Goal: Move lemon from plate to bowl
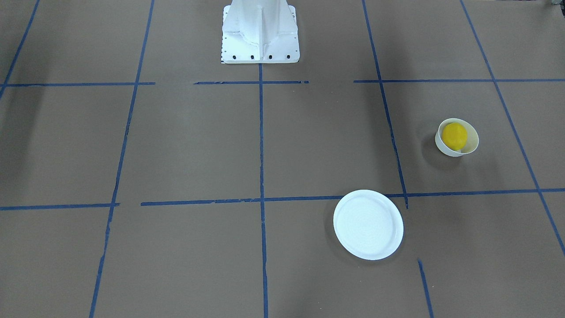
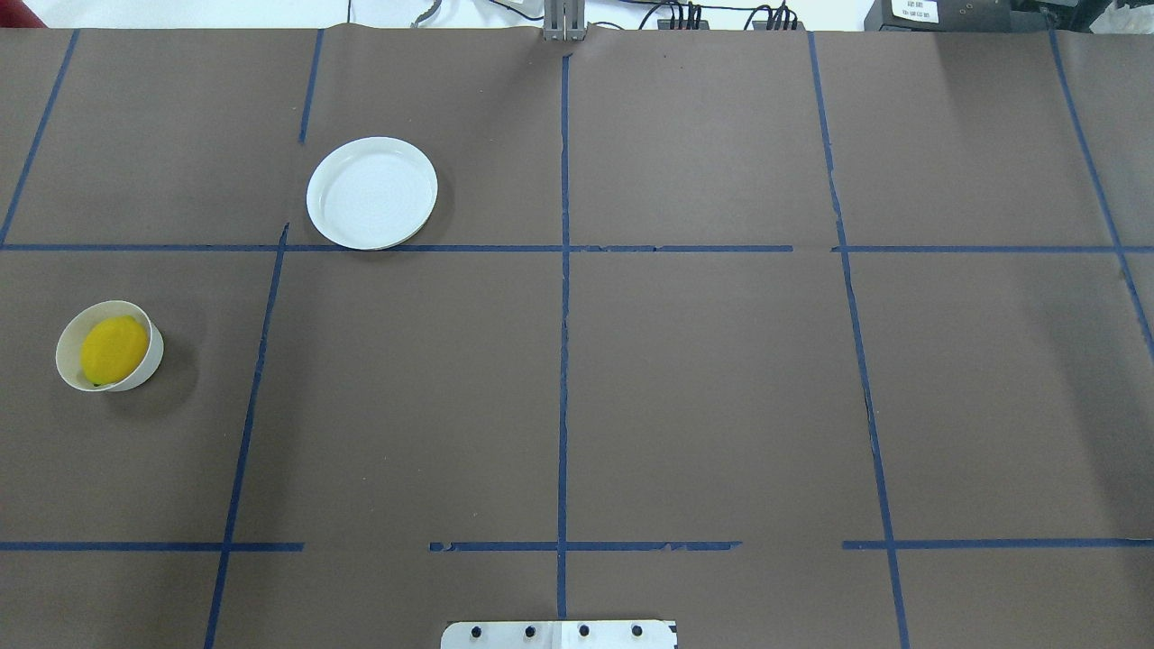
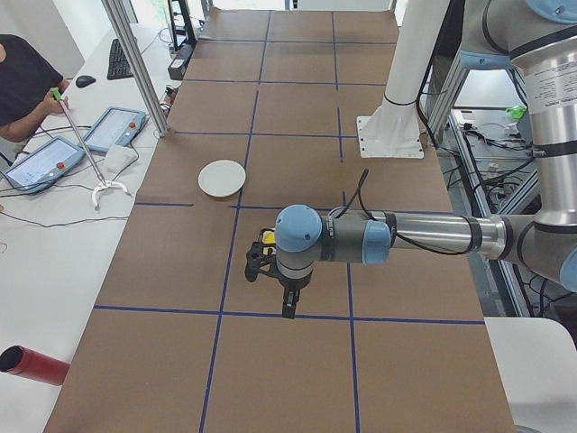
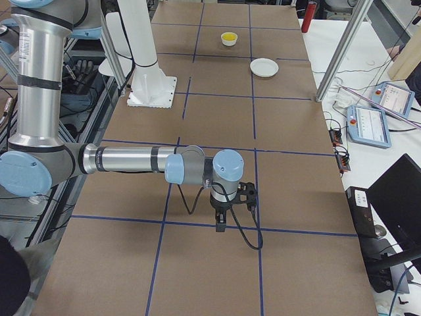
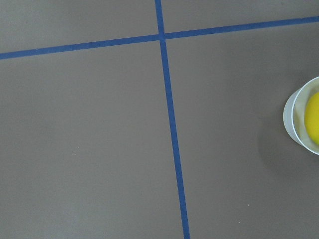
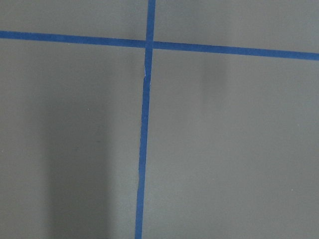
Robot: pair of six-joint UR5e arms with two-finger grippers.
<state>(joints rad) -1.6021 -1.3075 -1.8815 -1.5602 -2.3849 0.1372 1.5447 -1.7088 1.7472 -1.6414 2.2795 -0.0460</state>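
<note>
Since the lemon [image 2: 114,349] lies inside the bowl [image 2: 65,356], we see only its upper face: a smooth, bright yellow oval that fills most of the opening. In the overhead view its long axis runs on a slant, from lower left to upper right, and we cannot make out which end is the tip. The bowl is small, deep, round and white with thin walls, and it stands on the robot's left side of the table [image 2: 721,379]. The plate [image 2: 371,192] sits well apart from it, farther from the robot's base; it is flat, round and white with a shallow raised rim, and bare. The table wears a matte brown cover crossed by blue tape lines [image 2: 563,361]. From the side views we find the left gripper [image 3: 288,307] and the right gripper [image 4: 220,224] each hanging over the table, pointing down, but we cannot tell how wide either pincer stands.
</note>
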